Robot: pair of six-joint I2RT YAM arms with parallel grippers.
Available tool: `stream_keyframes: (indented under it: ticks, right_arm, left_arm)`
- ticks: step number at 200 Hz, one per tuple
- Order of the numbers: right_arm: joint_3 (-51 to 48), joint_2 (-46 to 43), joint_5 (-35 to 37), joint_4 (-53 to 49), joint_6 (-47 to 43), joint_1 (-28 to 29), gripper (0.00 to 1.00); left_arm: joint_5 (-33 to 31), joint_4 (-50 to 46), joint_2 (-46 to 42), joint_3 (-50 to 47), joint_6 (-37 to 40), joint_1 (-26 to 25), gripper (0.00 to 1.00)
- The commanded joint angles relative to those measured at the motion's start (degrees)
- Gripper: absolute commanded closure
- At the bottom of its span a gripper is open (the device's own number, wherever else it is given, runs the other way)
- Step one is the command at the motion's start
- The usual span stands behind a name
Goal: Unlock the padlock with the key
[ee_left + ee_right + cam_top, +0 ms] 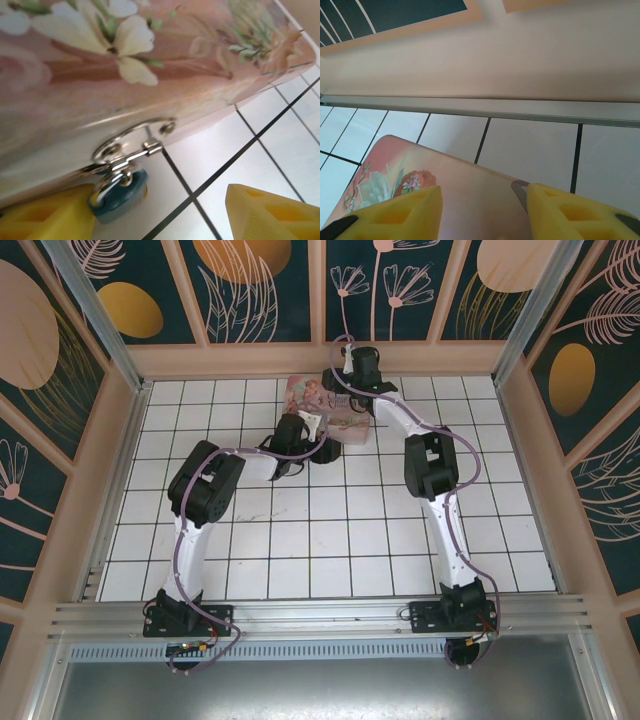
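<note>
The small blue-grey padlock (117, 194) hangs by its thin shackle from the metal hasp (132, 145) on the side of the pink illustrated tin (150, 65). My left gripper (160, 202) is open low on the tiles in front of it. Its left finger (47, 215) is right against the padlock, and its right finger (272, 212) stands well off to the right. In the top view the left gripper (308, 432) is at the tin's near side. My right gripper (482, 210) is open, its fingers spread over the tin's lid (470, 195). The key is out of view.
The tin (308, 390) lies near the back wall (320, 358) on the white tiled floor (330, 530). The right arm reaches over it from the back right. A metal rail (520, 112) runs along the foot of the wall behind the tin.
</note>
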Motion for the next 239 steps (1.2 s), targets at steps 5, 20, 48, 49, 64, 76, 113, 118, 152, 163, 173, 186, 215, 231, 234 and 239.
stream_keyframes:
  ticks: [5,20,48,49,64,76,113,118,152,163,173,186,215,231,234,239]
  right_arm:
    - [-2.2,5.33,-2.56,-8.75,1.73,1.86,0.52]
    - [-2.2,5.33,-2.48,-8.72,1.65,1.88,0.52]
    - [-2.45,5.33,-2.48,-8.71,1.65,1.88,0.52]
    - [-2.45,5.33,-2.52,-8.72,1.61,1.89,0.52]
    - [-2.54,5.33,-2.56,-8.65,1.73,1.82,0.52]
    - [-2.55,5.33,-2.73,-8.46,1.83,1.83,0.52]
    - [-2.79,5.44,-2.92,-8.19,2.11,1.93,0.52]
    - [-2.83,5.38,-3.0,-8.2,2.11,1.92,0.52]
    - [-2.98,5.38,-2.91,-8.2,2.17,1.99,0.52]
    - [-3.13,5.42,-2.92,-8.19,2.12,2.01,0.52]
    - [-3.23,5.38,-2.94,-8.19,2.11,1.99,0.52]
    - [-3.25,5.35,-2.92,-8.2,2.1,1.99,0.52]
    - [-3.42,5.33,-3.08,-8.1,2.18,2.03,0.52]
    - [-3.55,5.33,-3.16,-8.17,2.18,1.99,0.53]
    - [-3.53,5.33,-3.24,-8.18,2.12,1.99,0.53]
    - [-3.56,5.33,-3.2,-8.11,2.11,2.01,0.53]
  left_arm:
    - [3.05,8.27,-0.89,0.32,-1.38,0.03,0.33]
    - [2.8,8.68,-1.45,0.09,-1.74,0.01,0.33]
    - [1.37,7.27,-0.79,1.15,-2.13,-0.04,0.32]
    - [1.33,7.23,-0.77,1.15,-2.15,-0.04,0.32]
    - [0.52,7.1,-0.01,1.32,-2.57,0.0,0.3]
    - [-0.39,7.3,0.68,1.16,-3.06,-0.04,0.3]
    - [-3.84,10.15,2.71,0.4,-5.55,-0.04,0.35]
    - [-4.14,10.53,2.97,0.45,-5.79,0.05,0.37]
    - [-4.1,12.25,4.55,1.32,-7.71,-0.04,0.48]
    - [-3.99,12.63,4.79,1.41,-8.22,-0.02,0.52]
    - [-3.82,12.63,4.97,1.58,-8.32,-0.02,0.55]
    - [-3.97,12.5,5.07,1.67,-8.51,0.0,0.59]
    - [-4.02,12.56,5.07,1.91,-8.91,-0.03,0.7]
    - [-3.95,12.44,5.06,2.22,-9.0,-0.01,0.77]
    - [-3.9,12.41,5.08,2.33,-9.01,-0.03,0.78]
    - [-3.91,12.36,5.07,2.44,-9.02,0.01,0.8]
